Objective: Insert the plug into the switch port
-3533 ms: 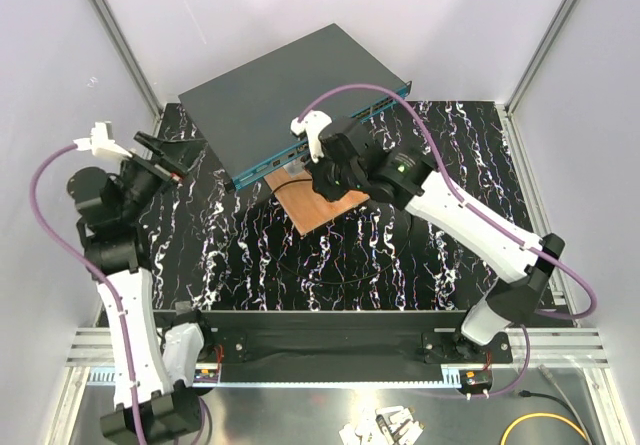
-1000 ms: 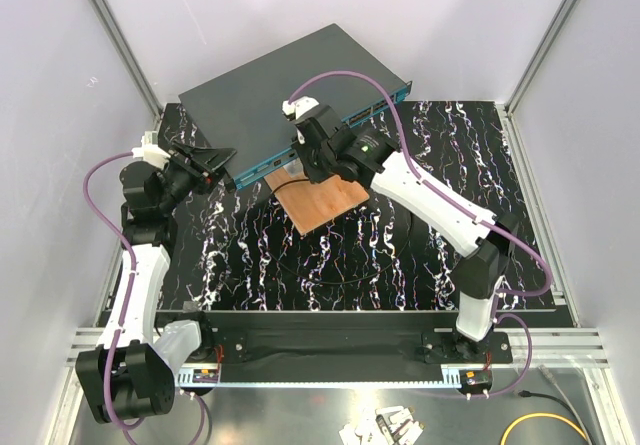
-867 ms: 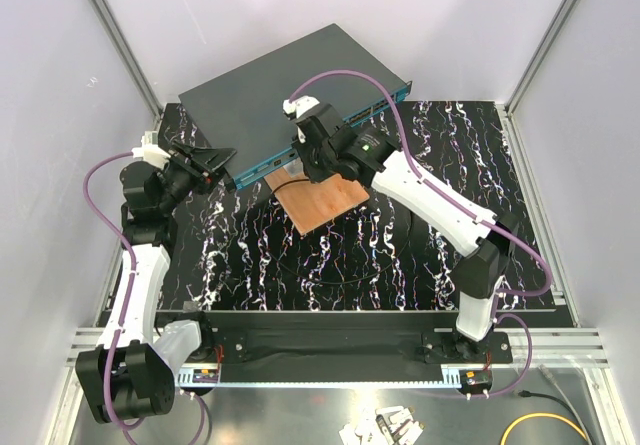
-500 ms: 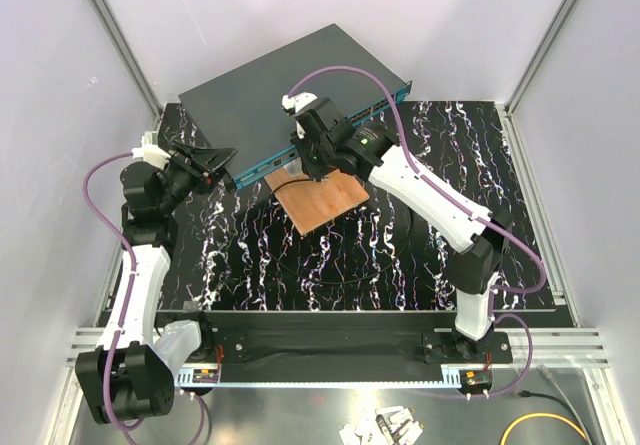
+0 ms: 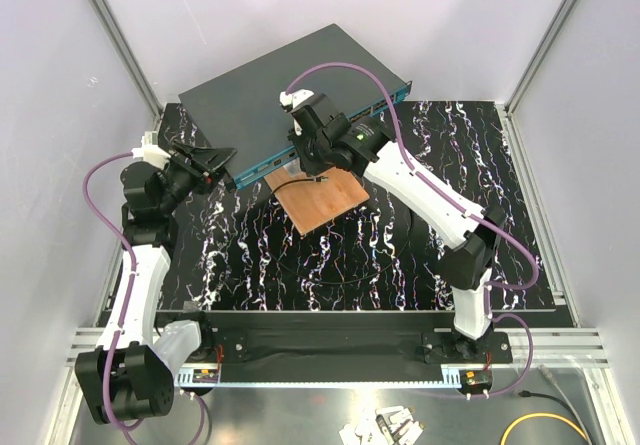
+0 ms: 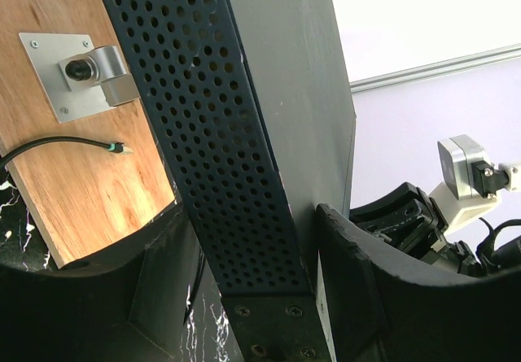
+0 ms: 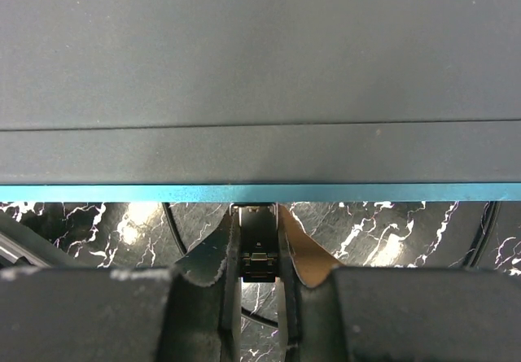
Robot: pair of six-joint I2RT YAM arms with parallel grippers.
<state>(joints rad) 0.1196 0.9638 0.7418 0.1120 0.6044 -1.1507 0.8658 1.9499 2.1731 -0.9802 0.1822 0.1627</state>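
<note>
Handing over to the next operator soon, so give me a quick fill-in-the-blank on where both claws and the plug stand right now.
1. The plug is pinched in the ____ claw.
2. The plug's tip sits at the underside of the switch's ____-coloured front strip.
3. The left claw straddles the switch's ____ side panel.
4. A second black cable end lies loose on the ____ board.

Missing words: right; teal; perforated; wooden

Matt dark-grey metal box [image 5: 270, 90] (perforated side); grainy wooden board [image 6: 77, 159].
</note>
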